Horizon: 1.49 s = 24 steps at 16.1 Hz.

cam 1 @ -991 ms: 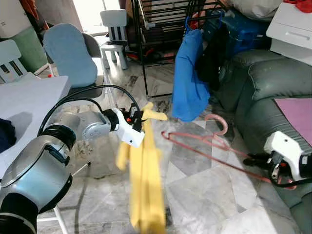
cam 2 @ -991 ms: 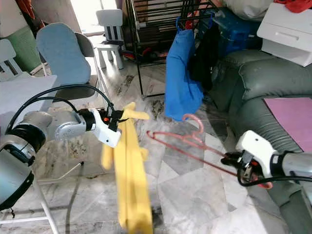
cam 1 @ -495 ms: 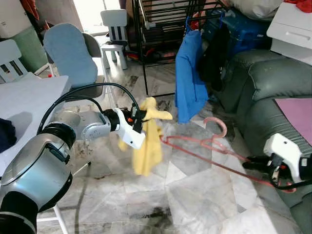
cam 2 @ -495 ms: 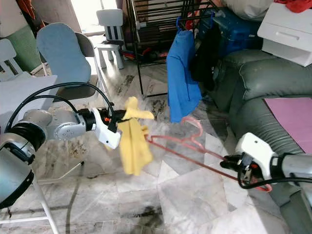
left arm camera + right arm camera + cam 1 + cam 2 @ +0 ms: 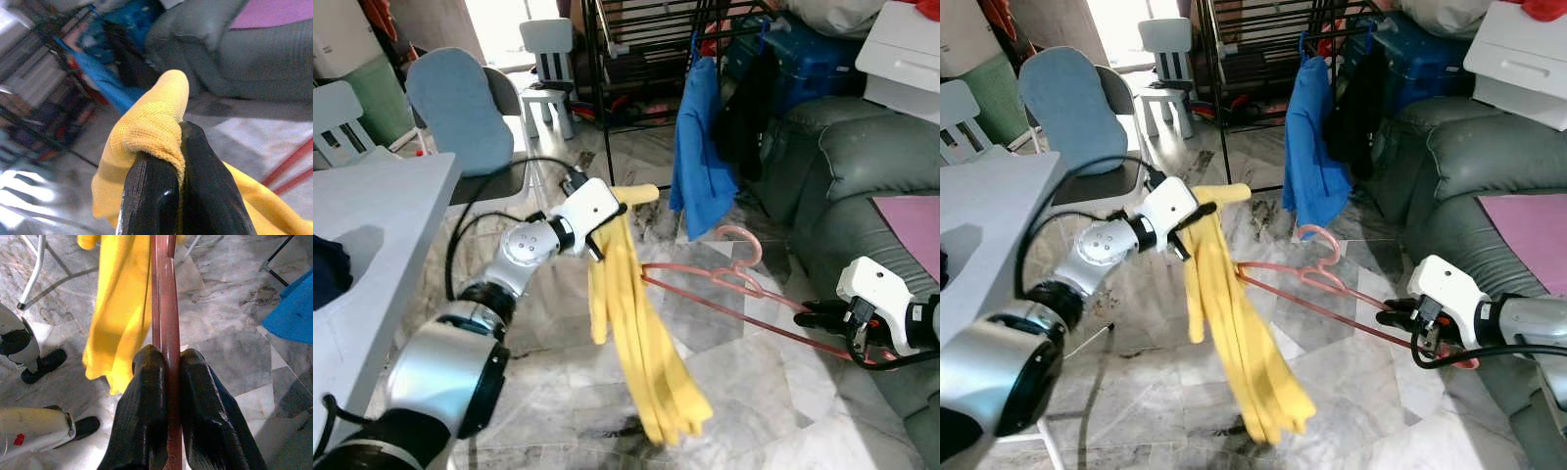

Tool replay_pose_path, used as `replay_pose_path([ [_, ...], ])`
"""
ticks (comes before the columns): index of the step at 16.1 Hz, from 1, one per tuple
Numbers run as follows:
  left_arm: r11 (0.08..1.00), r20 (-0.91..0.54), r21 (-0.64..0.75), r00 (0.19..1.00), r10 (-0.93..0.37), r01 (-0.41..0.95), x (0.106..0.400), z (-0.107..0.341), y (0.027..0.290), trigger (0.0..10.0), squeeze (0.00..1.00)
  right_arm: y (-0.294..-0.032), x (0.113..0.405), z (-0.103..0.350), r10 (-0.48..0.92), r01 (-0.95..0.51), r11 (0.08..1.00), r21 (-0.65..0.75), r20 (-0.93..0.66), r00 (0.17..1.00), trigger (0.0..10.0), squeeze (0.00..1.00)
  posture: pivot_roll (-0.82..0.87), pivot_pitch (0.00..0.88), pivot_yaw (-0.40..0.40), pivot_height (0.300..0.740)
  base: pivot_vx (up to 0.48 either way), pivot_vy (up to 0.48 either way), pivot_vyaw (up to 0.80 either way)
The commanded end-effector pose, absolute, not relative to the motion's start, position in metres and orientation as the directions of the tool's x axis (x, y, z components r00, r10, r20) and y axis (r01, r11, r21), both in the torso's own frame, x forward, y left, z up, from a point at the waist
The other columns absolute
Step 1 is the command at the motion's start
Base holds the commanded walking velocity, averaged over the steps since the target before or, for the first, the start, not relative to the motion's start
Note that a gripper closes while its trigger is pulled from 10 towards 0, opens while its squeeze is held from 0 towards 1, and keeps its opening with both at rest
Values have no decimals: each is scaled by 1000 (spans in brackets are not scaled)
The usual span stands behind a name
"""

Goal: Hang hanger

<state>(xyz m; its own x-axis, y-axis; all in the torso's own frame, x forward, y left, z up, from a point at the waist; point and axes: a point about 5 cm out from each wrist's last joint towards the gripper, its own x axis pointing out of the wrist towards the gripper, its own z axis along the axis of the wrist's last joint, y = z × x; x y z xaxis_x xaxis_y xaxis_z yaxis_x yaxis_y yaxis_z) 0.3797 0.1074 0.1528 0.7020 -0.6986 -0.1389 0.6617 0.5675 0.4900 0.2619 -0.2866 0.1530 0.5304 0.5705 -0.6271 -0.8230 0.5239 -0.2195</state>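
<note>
Your right gripper (image 5: 1393, 315) is clamped on the sloping upper bar of the one pink plastic hanger (image 5: 1317, 283); the bar runs straight between its two black fingers (image 5: 146, 411), jaws pressed shut against it. The hanger is held in the air above the marble floor (image 5: 744, 382), its hook pointing up, in front of the grey sofa (image 5: 862, 166). Your left gripper (image 5: 619, 204) is closed on a fold of the single long yellow cloth (image 5: 641, 323), which dangles beside the hanger's far tip.
</note>
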Motion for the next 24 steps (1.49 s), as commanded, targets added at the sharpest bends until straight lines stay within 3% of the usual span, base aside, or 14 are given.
replay_pose_path([
  [1,566,-131,488,696,-706,665,379,155,113,10000,0,-285,263,162,588,-837,494,-237,-617,522,10000,0,-251,0,114,740,0,0,0],
  [3,527,-170,493,670,-722,692,380,159,120,10000,0,-291,264,168,578,-833,494,-248,-622,528,10000,0,-253,0,119,740,0,0,0],
  [5,399,-237,567,607,-759,720,378,166,127,10000,0,-295,268,173,561,-818,505,-275,-616,553,10000,0,-250,0,124,740,0,0,0],
  [6,368,-269,539,569,-777,757,378,167,130,10000,0,-295,269,174,561,-814,510,-277,-610,559,10000,0,-250,0,127,740,0,0,0],
  [7,415,-255,439,554,-793,797,381,171,132,10000,0,-292,269,172,573,-822,501,-270,-608,549,10000,0,-248,0,128,740,0,0,0],
  [9,437,-234,400,551,-801,806,382,173,130,10000,0,-289,268,170,586,-830,493,-260,-606,538,10000,0,-250,0,128,740,0,0,0],
  [14,287,-278,386,407,-870,877,373,171,122,10000,0,-287,269,175,639,-860,463,-215,-591,492,10000,0,-252,0,134,740,0,0,0],
  [17,198,-307,463,366,-879,864,372,180,119,10000,0,-286,265,179,671,-889,424,-173,-600,437,10000,0,-249,0,139,740,0,0,0],
  [23,82,-327,694,415,-849,715,373,197,122,10000,0,-301,253,178,659,-913,394,-108,-659,363,10000,0,-249,0,148,740,0,0,0],
  [24,43,-303,770,423,-854,637,371,203,121,10000,0,-303,250,176,656,-914,394,-97,-667,354,10000,0,-244,0,151,740,0,0,0],
])
